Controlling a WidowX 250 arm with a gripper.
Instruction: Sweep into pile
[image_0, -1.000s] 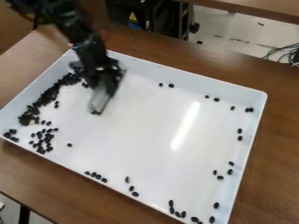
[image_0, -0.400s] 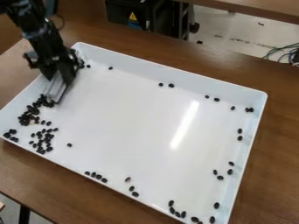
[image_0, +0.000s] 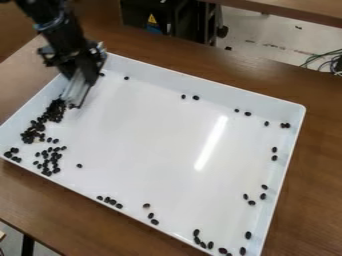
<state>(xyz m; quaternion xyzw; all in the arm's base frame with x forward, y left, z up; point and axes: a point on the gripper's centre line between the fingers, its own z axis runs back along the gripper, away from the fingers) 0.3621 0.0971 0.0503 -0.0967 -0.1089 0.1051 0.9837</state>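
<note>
Okay, going left to right. At the far left of our white tray (image_0: 200, 86), a small clump of dark beans (image_0: 12, 154) sits in the corner. Just past it, the main pile (image_0: 31, 135) runs slantwise along the left wall, with a looser bunch (image_0: 48, 161) just beside its lower end and one stray bean a bit farther in. At the pile's upper end we've got the pale flat sweeper (image_0: 75, 91), hanging tilted from the black gripper (image_0: 83, 71), which looks clamped onto the sweeper's top, its lower edge right by the beans.

We'd guess the sweeper is light and fairly stiff, maybe slick, so it could twist if pushed hard. Best hold is square on the top, leaving the long lower edge free. The beans look hard and light, and they'd probably roll or skid, so we'd go low and slow.

Farther right, strays (image_0: 110, 201) line the near edge, a few lie by the far wall, and more (image_0: 263, 196) scatter down the right side. Plenty left to gather, we reckon.
</note>
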